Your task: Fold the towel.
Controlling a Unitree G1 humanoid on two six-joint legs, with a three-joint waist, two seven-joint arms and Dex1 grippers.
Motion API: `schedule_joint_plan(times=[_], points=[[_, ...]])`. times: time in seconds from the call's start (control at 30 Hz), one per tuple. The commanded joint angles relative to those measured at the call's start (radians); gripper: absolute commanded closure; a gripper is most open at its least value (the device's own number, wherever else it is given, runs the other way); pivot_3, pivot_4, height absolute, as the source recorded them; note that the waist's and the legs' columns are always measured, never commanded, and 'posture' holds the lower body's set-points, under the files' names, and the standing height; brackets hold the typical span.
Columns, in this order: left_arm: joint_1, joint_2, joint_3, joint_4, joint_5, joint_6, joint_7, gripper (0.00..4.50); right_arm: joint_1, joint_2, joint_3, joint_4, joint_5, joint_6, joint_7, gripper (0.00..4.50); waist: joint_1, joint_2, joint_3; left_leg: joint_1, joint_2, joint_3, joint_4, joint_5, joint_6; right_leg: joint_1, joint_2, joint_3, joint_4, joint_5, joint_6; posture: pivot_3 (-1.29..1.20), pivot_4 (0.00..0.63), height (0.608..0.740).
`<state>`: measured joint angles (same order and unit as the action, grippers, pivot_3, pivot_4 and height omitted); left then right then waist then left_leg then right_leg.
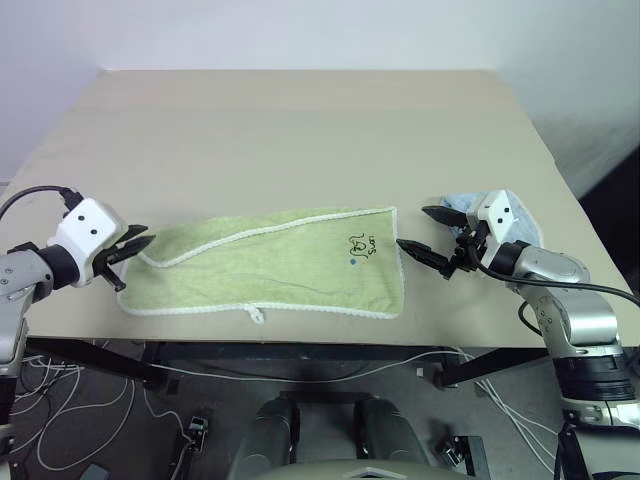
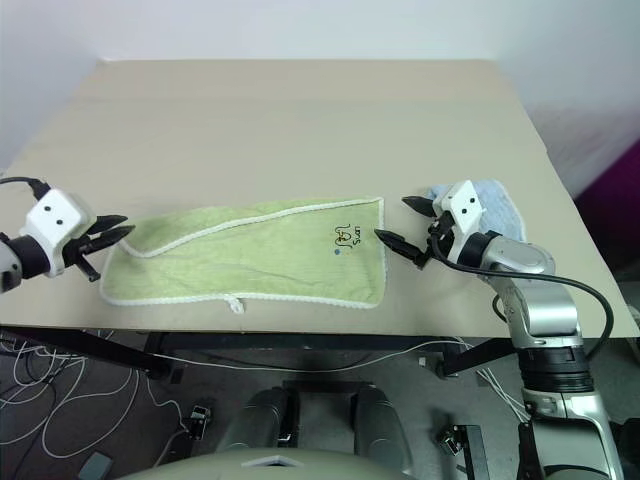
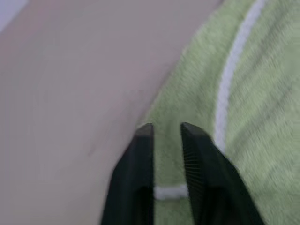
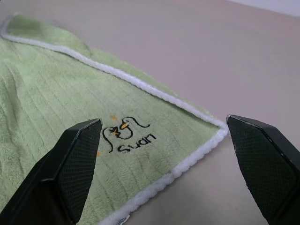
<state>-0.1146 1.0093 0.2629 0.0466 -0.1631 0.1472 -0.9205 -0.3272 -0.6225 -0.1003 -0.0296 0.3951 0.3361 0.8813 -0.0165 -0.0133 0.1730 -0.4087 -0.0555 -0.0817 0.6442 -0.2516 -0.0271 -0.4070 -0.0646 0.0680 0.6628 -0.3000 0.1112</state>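
Left eye view, towel: the towel lay across the lower middle of the frame, near the front edge of the tabletop, already doubled lengthwise with an upper layer slanting over the lower one.
Left eye view, left tool: the left tool sat at the towel's left end, fingers slightly parted, pinching nothing that I could make out.
Left eye view, right tool: the right tool stood just off the towel's right end, spread wide and empty.
Right eye view, blue cloth: a light blue cloth lay bunched behind the right tool, right of centre.
Right eye view, room: a beige tabletop, a pale wall along the top of the frame, cables on the floor at lower left.
Left wrist view, contact: black fingers narrowly apart over the green pile and white edging.
Right wrist view, logo: the printed logo showed between the spread fingers, low in the frame.
Progress: judged one fold made; the crosswise fold remained.
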Motion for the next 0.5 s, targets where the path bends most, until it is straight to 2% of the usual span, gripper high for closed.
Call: schedule_joint_plan(times=[0.03,0.17,0.5], points=[[0.019,0.072,-0.020,-0.033,0.079,-0.051,-0.020,2.25,-0.027,-0.017,-0.010,0.011,-0.005,-0.019,0.015,0.00,0.000,0.000,0.000,0.000,0.000,0.000,0.000,0.000,0.000,0.000,0.000,0.000,0.000,0.000,0.000,0.00,0.150,0.740],[-0.004,0.113,-0.074,-0.005,0.127,-0.102,-0.049,0.96,-0.045,-0.020,0.005,0.012,-0.011,-0.010,0.027,0.00,0.000,0.001,0.000,0.000,0.000,0.000,0.000,0.000,0.000,0.000,0.000,0.000,0.000,0.000,0.000,0.00,0.150,0.740],[-0.179,0.148,-0.248,0.244,0.308,-0.303,-0.054,0.96,-0.045,-0.037,-0.010,0.002,-0.017,-0.003,0.025,0.00,0.001,0.001,0.000,0.000,0.000,0.000,0.000,0.000,0.000,0.000,0.000,0.000,0.000,0.000,0.000,0.00,0.150,0.740]])
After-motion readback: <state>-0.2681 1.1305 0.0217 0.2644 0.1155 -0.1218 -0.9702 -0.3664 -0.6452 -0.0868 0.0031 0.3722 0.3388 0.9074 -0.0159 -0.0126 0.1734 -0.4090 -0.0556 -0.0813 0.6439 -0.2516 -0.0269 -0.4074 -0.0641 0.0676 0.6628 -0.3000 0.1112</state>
